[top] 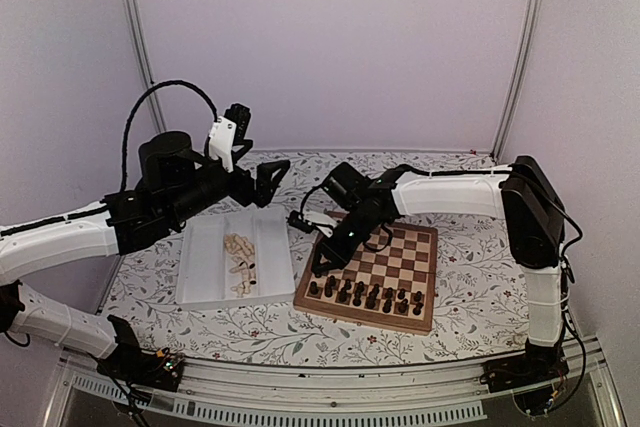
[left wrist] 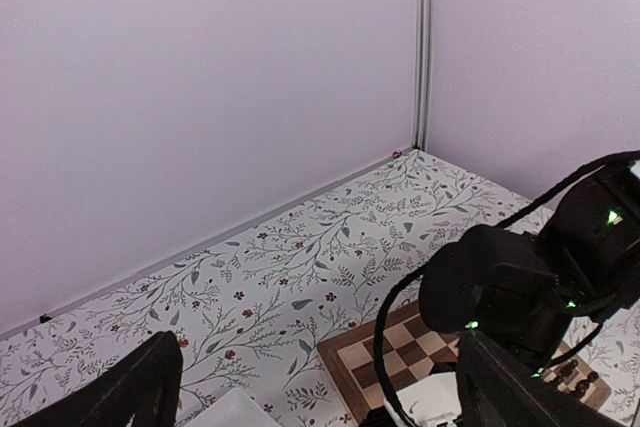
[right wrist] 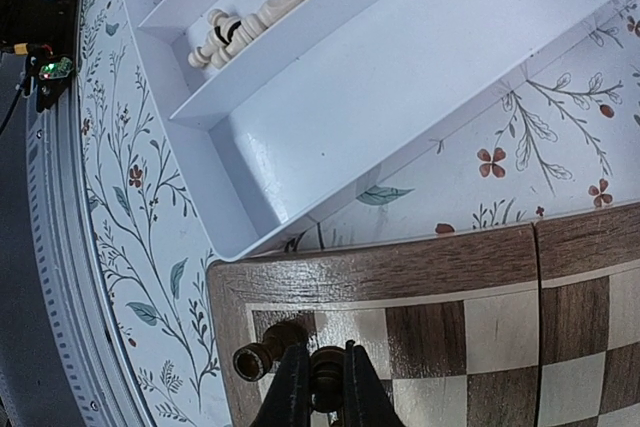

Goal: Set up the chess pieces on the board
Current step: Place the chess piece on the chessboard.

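This looks like a robot test lab. Plain pale walls (top: 330, 47) with thin metal posts (top: 138, 37) box in a table (top: 470, 277) with a flowery cover. The left arm (top: 60, 237) and the right arm (top: 450, 192) are bolted at its near edge.

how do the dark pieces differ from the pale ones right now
The dark pieces stand upright on the board; the pale pieces lie on their sides in the tray. The dark pieces are set out in rows, while the pale pieces are heaped together. One dark piece is held in the right gripper; no pale piece is held. Both are small turned chessmen.
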`<state>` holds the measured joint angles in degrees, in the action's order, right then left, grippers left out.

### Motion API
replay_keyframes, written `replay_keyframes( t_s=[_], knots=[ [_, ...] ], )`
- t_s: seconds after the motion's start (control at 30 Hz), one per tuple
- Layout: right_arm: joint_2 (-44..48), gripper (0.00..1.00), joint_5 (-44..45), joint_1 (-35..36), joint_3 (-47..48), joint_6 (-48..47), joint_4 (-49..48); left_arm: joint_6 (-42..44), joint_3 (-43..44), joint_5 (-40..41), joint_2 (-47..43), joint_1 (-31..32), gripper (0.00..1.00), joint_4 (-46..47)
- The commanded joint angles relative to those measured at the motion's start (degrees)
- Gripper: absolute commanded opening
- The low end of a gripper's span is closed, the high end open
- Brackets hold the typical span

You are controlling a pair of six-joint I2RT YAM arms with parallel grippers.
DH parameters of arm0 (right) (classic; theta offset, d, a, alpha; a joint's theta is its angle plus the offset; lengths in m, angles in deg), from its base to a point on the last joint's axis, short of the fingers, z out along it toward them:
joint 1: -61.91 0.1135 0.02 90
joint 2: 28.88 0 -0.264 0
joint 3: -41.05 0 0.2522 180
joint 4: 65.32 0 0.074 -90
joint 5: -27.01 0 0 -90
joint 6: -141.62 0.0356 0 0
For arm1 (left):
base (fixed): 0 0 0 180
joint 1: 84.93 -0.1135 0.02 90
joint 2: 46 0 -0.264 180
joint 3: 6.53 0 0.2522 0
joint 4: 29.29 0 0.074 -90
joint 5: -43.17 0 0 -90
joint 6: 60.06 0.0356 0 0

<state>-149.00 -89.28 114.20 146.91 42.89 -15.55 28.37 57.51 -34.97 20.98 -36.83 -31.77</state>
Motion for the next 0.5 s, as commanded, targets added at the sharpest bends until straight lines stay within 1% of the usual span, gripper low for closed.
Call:
replay_keyframes(
  t_s=[0.0,0.47],
  knots=[
    [-1.30,0.00,-0.44,0.53,0.81,0.56,0.29,0.29,-0.27,0.31,0.17,-0.72,0.97,0.57],
    [-2.80,0.01,-0.34,0.57,0.56,0.84,0.38,0.60,-0.01,0.18,0.43,-0.72,0.97,0.10]
  ],
)
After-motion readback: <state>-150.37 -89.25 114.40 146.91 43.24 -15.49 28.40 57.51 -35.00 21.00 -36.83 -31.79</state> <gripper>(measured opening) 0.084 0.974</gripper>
